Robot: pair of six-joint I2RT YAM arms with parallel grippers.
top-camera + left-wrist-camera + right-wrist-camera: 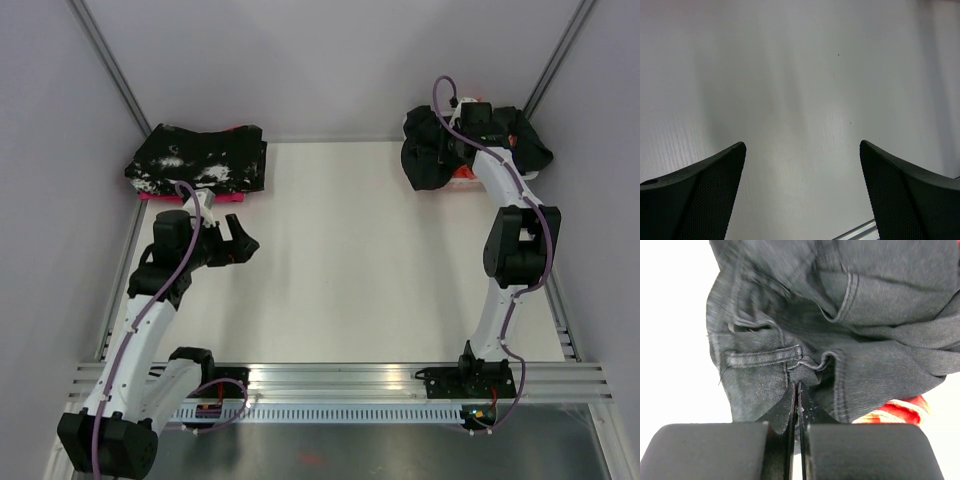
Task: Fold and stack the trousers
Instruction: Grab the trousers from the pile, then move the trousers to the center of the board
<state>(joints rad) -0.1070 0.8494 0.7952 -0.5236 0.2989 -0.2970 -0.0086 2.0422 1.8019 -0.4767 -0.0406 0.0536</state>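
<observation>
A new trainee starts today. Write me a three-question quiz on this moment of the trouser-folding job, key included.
1. True or false: the left pincer holds the trousers.
2. The right pincer is: A wide open; B shut on the trousers; C shut on nothing.
3. Fill in: the speckled black cloth lies at the far ____ corner of the table.
Key: 1 false; 2 B; 3 left.
</observation>
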